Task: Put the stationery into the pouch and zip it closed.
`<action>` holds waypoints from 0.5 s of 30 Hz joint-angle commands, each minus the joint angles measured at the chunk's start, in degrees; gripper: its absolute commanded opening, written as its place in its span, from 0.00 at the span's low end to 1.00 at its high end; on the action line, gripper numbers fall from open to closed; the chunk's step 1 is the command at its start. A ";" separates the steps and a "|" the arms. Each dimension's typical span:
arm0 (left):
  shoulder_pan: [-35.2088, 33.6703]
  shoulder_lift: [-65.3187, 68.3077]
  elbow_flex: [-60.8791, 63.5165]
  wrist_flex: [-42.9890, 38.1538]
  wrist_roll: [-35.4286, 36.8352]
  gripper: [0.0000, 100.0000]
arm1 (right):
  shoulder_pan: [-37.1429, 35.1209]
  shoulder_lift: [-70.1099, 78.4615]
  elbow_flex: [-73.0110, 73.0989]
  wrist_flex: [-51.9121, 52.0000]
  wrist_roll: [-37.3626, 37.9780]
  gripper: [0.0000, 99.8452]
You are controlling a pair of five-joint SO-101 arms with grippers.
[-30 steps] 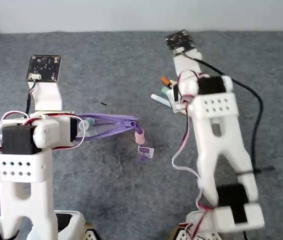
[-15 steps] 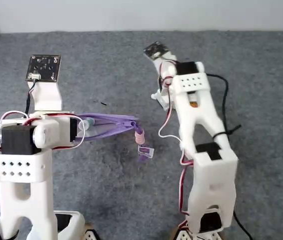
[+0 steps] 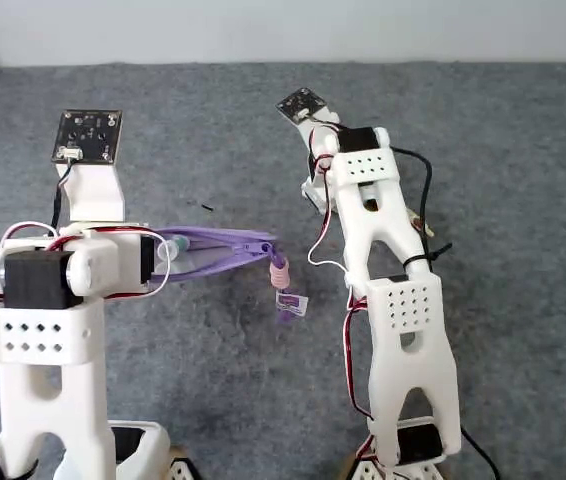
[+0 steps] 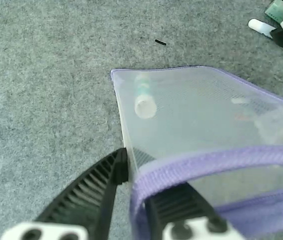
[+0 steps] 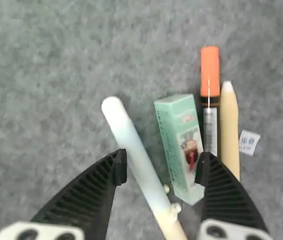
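Observation:
A clear pouch (image 3: 218,250) with a purple zip band lies left of centre, a pink charm (image 3: 279,270) hanging off its zip end. My left gripper (image 4: 136,175) is shut on the pouch's (image 4: 201,115) edge, and a white-and-green pen (image 4: 143,98) lies inside. My right gripper (image 5: 161,162) is open, low over the loose stationery. Its jaws straddle a white pen (image 5: 131,150) and a green box (image 5: 179,145). An orange marker (image 5: 209,75) and a beige pencil (image 5: 229,130) lie just beside them. In the high view the right arm's wrist (image 3: 348,170) covers that pile.
Grey carpet covers the table. A small black fleck (image 3: 206,207) lies behind the pouch. A little white tag (image 5: 249,142) sits next to the pencil. A purple label (image 3: 291,304) hangs below the charm. Open carpet stretches to the right of the right arm.
The right arm has swung left and stretched out over the stationery pile, hiding it from above. The left arm and the pouch have stayed put.

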 commanded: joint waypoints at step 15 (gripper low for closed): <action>0.44 0.26 -1.63 -0.88 0.79 0.01 | -1.27 5.14 -14.51 14.20 0.09 0.22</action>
